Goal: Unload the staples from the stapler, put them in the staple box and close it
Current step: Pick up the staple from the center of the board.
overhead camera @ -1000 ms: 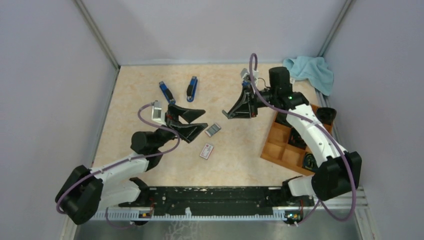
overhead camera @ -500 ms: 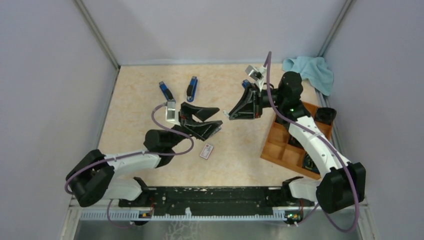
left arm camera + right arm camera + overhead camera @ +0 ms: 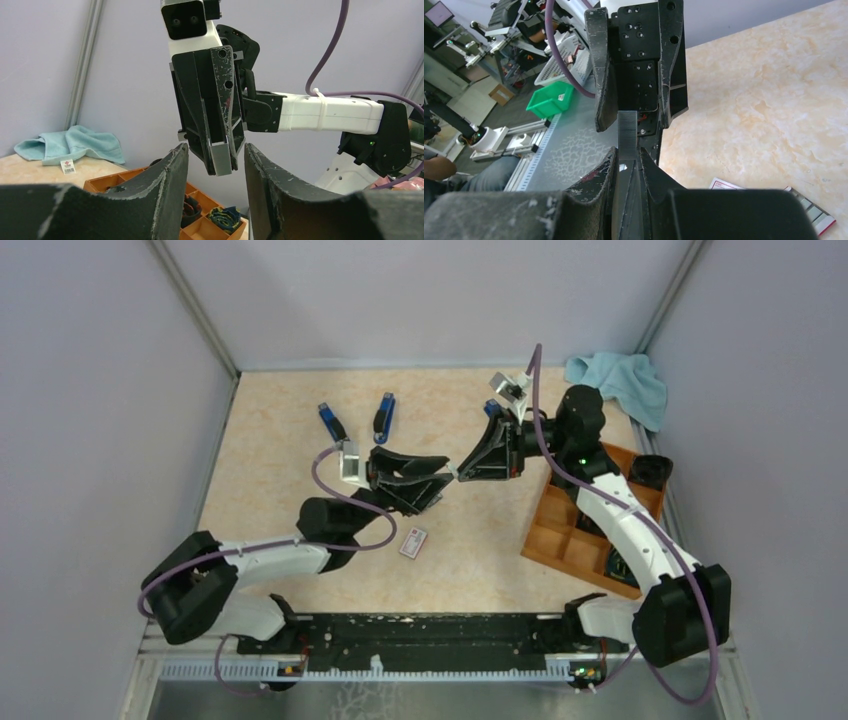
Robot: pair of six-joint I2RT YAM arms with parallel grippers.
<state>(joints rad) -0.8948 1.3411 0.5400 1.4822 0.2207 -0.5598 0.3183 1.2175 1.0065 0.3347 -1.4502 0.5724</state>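
Observation:
My right gripper is shut on a thin grey strip of staples that sticks out past its tips. That strip hangs between the fingers of my left gripper, which stand open on either side with a gap to each. Seen from above, the two grippers meet tip to tip mid-table, left gripper against right gripper. Two blue-and-black staplers lie on the table behind my left gripper. More grey strips lie flat on the table.
A small white box with a red label lies in front of my left gripper. An orange compartment tray holding dark items sits at the right. A teal cloth lies in the back right corner. Walls close in three sides.
My left gripper has moved right, up to the right gripper's tips, and its jaws have narrowed around the strip. The right arm shifted slightly, then held still.

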